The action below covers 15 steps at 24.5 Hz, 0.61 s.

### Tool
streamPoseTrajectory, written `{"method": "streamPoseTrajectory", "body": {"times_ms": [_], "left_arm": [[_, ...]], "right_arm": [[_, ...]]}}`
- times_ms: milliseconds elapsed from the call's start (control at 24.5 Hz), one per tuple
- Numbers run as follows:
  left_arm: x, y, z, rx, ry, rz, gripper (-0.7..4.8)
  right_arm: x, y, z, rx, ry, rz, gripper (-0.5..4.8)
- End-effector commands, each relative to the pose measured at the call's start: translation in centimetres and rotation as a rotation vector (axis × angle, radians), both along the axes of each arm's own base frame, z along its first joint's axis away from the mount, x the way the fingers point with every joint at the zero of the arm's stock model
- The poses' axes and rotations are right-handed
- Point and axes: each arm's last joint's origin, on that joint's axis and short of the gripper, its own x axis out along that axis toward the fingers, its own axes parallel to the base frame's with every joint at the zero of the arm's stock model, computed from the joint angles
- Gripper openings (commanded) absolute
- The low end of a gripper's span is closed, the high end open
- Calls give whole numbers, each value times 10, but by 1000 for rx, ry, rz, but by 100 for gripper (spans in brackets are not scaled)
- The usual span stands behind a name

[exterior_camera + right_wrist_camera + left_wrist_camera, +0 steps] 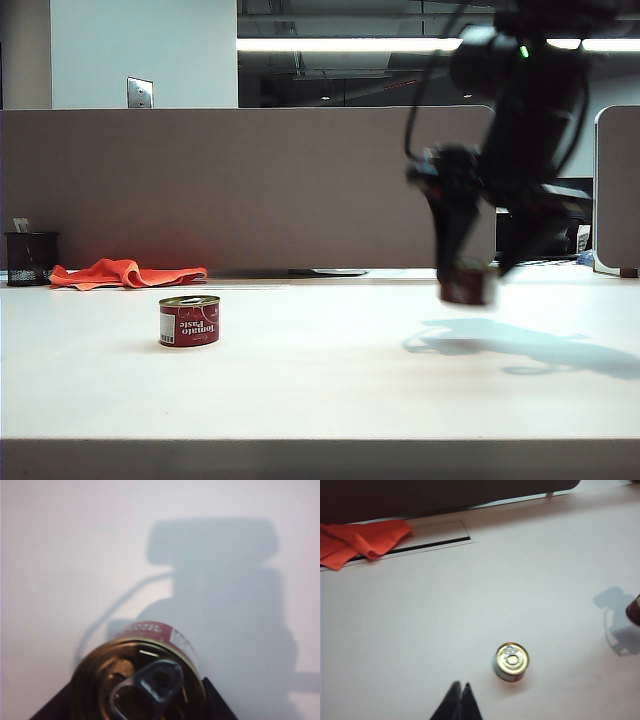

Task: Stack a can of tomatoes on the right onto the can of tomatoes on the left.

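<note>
From my station I saw the right gripper [468, 272] hanging above the bench [330, 380] on the right of the exterior view, blurred, with a red tomato can [467, 284] between its jaws and clear of the surface, its shadow lying on the bench below. In the right wrist view that can [142, 680] filled the lower part of the picture, its gold lid and pull ring toward the camera, a dark jaw pressed against each side of it.

The other tomato can [189, 320] stood upright on the bench toward the left, well apart from the held one. The left gripper [458, 702] hovered high above the bench, well away from this can [511, 661], its jaws pressed together on nothing.

An orange cloth [125, 273] lay at the back left, beside a dark mesh cup [30, 258].
</note>
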Motion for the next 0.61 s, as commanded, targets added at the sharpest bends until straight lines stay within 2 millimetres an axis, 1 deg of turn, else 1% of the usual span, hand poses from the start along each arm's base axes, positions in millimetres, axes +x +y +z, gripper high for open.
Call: {"method": "streamPoseTrajectory", "body": {"times_ms": [41,123,204,245,286,368,450,572,613], "left_arm": [[0,0,3,12,-27,5,-5],[0,0,3,10,-32,5,-5],[0,0,4,7,-43,4,-5],[0,0,5,6,-48,4,-5],[0,0,5,7,-46,4,-6],[0,0,5,6,-45,2,-5],[0,0,5,6,-45,2,-5],[0,0,5,6,-45,2,-5],[0,0,5,6,-45,2,-5]], "right_arm": [[6,33,56,90,-165,93,262],[5,47,72,121,-227,128,264],[2,67,87,152,-301,175,265],[0,82,96,172,-347,206,266],[-1,97,101,188,-369,236,266],[0,117,101,201,-374,275,266],[2,132,97,203,-366,302,266],[3,155,87,193,-351,355,266],[3,168,77,174,-341,386,266]]}}
